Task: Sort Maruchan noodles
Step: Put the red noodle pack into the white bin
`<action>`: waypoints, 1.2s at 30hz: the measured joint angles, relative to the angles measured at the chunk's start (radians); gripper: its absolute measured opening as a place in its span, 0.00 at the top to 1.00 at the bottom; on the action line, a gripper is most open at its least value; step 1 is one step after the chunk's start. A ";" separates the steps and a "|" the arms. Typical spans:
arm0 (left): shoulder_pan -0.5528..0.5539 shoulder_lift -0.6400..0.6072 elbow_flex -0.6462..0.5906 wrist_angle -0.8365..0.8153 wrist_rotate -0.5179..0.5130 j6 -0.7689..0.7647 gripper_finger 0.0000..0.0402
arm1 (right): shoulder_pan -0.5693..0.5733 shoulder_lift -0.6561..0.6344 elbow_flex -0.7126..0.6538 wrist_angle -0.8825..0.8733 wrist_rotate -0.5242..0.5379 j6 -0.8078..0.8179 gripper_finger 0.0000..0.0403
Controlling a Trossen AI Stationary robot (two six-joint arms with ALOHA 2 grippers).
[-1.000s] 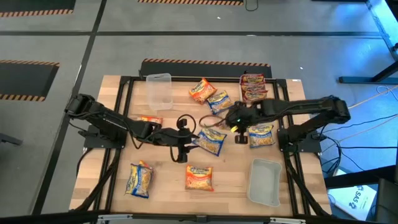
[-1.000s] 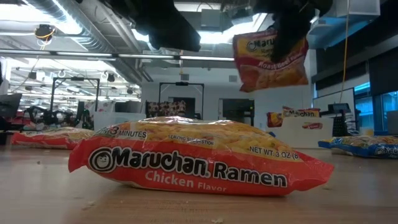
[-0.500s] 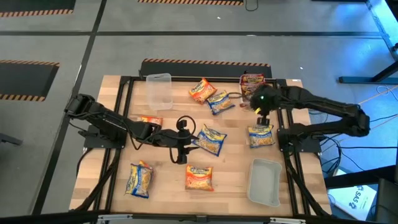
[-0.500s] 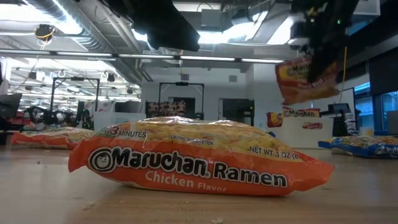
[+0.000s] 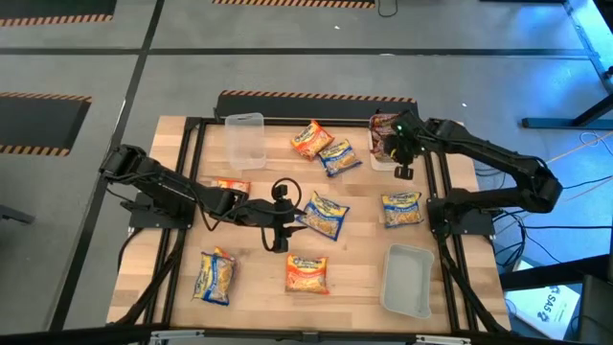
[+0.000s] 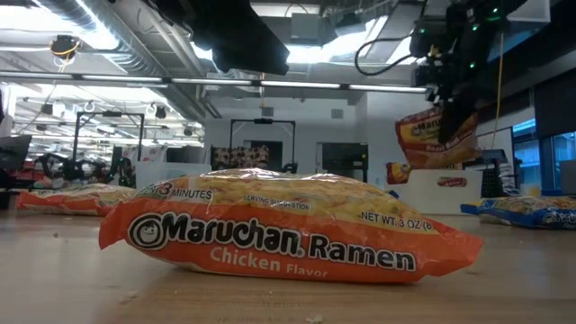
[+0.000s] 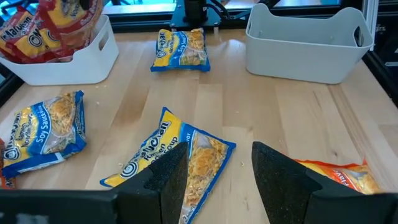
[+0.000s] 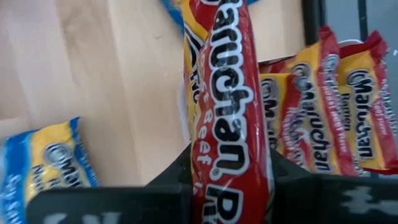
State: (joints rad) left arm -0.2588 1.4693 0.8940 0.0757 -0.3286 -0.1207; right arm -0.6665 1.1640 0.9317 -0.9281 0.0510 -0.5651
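Note:
My right gripper (image 5: 399,158) is shut on a red Maruchan packet (image 6: 436,135) at the table's far right, above the white tray (image 5: 374,151) that holds other red packets (image 8: 323,112). My left gripper (image 5: 287,216) is open and empty at mid table, just short of a blue-and-yellow packet (image 5: 324,216) that lies flat; its fingers (image 7: 168,183) stand apart over the bare wood. More packets lie flat on the table: orange (image 5: 311,139), blue (image 5: 337,155), blue (image 5: 402,208), blue (image 5: 214,276), orange (image 5: 306,274) and orange (image 5: 230,185). My right gripper pinches the red packet between its two fingers, which come from above and press its two flat faces (image 8: 227,165). The packet stands edge-on between them in the wrist view. It hangs below the gripper (image 6: 450,90), tilted and lifted clear of the table and the tray.
A clear tub (image 5: 244,139) stands at the far left. A second pale tub (image 5: 407,278) stands at the near right. A black frame rail (image 5: 441,192) runs along the table's right side.
My right gripper has carried the red packet from mid table toward the far right corner, up to the white tray, keeping it lifted and shut in its fingers. The packet has swung from facing the low camera to hanging tilted.

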 joint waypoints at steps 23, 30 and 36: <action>0.000 0.000 0.000 0.000 0.000 -0.001 0.57 | -0.178 0.154 0.001 0.076 -0.145 -0.073 0.85; 0.004 0.001 -0.001 0.000 0.000 0.000 0.57 | -0.179 0.112 0.019 0.041 -0.127 -0.069 0.85; 0.008 0.000 -0.001 0.001 -0.001 0.015 0.57 | -0.178 0.107 0.036 -0.009 -0.080 -0.071 0.85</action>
State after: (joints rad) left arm -0.2508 1.4697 0.8932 0.0768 -0.3294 -0.1062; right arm -0.8448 1.2713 0.9672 -0.9371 -0.0292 -0.6357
